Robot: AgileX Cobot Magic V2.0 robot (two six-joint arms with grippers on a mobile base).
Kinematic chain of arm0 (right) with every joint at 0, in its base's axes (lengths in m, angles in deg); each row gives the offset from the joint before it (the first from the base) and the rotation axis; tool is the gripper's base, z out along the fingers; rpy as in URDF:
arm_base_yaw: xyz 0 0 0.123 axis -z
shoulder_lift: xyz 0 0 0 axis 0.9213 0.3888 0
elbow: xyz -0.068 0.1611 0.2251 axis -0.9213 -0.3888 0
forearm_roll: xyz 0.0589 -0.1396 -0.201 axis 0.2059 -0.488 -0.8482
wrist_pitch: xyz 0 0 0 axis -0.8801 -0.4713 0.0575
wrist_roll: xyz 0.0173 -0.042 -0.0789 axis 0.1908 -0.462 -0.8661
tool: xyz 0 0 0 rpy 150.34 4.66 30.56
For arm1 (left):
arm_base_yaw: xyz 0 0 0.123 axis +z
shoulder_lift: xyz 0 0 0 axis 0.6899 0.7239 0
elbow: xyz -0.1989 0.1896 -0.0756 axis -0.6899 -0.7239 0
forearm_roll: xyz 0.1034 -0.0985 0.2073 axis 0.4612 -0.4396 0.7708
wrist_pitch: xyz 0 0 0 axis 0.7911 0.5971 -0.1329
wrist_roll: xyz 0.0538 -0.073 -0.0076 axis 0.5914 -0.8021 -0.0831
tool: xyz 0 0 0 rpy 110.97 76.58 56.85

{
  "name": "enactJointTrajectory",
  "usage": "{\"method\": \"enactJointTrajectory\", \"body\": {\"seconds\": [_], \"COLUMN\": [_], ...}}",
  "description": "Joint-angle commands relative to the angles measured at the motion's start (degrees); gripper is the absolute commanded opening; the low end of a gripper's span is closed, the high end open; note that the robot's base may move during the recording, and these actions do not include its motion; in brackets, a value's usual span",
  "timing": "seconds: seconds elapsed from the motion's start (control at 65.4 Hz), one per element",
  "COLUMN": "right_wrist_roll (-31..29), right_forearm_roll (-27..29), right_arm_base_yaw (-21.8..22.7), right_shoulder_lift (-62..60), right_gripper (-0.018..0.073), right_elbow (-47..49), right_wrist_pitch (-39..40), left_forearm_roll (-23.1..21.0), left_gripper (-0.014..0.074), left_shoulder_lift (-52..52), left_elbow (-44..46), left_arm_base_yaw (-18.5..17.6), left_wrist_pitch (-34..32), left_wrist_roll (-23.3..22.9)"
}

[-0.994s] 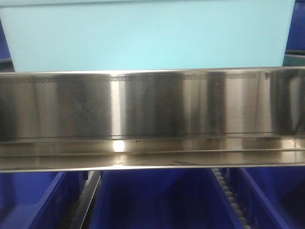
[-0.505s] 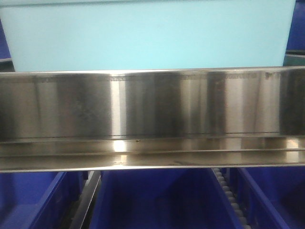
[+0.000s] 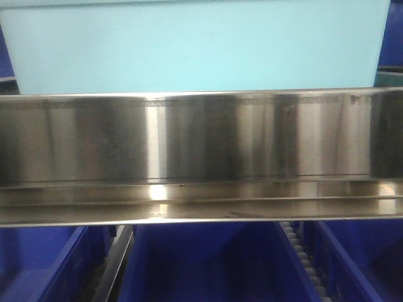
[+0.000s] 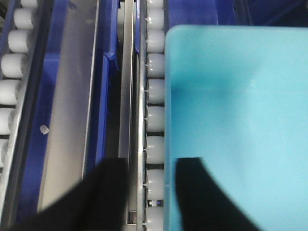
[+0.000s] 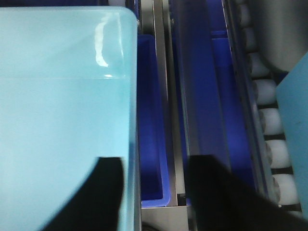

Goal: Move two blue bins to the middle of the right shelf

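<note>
A brushed steel shelf rail [image 3: 201,145] crosses the whole front view, streaked with dull reflections. Below it sit dark blue bins [image 3: 201,264], with a strip of white rollers [image 3: 305,264] between two of them.

The light blue bin [image 3: 201,47] stands above and behind that rail. It is a pale turquoise, smooth and glossy, with plain walls and rounded corners, and much lighter than the bins underneath.

The left claw [image 4: 151,163] straddles the bin's left wall. One of its dark fingers [image 4: 202,197] reaches over the bin's inside, and the other hangs outside the wall. Ahead of this claw, a roller track [image 4: 155,91] runs just beside the wall. Further to the claw's left are a steel channel [image 4: 72,106] and more dark blue plastic.

The right claw [image 5: 156,163] straddles the opposite wall in the same way, one finger over the bin's inside and one outside. A gleam of light lies near the bin's far corner. To this claw's right come a narrow steel divider [image 5: 166,72], a dark blue trough [image 5: 211,96] and a second roller track [image 5: 272,120]. A light blue panel [image 5: 294,125] sits at the frame's edge.

On both claws the fingers stand apart, but I cannot tell whether they are pressing on the wall or only standing round it.
</note>
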Motion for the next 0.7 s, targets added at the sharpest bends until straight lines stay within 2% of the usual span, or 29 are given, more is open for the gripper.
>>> {"method": "enactJointTrajectory", "body": {"seconds": [0.0,0.26,0.551,0.688], "right_wrist_roll": [0.2,0.2,0.2,0.2], "right_forearm_roll": [0.2,0.4,1.1,1.1], "right_arm_base_yaw": [-0.1,-0.1,-0.1,-0.1], "right_shoulder_lift": [0.2,3.1,5.3,5.8], "right_gripper": [0.0300,0.0243,0.0242,0.0242], "right_elbow": [0.6,0.6,0.6,0.6], "right_wrist_pitch": [0.6,0.6,1.3,1.2], "left_forearm_roll": [-0.4,-0.4,-0.4,-1.0], "left_gripper": [0.0332,0.0349,0.0349,0.0349], "left_shoulder_lift": [-0.1,-0.1,2.9,4.8], "left_elbow": [-0.7,-2.9,-2.9,-2.9], "left_arm_base_yaw": [-0.4,-0.4,-0.2,-0.2], "left_wrist_pitch": [0.7,0.7,-0.3,1.3], "left_wrist_roll": [-0.5,-0.5,-0.5,-0.5]}}
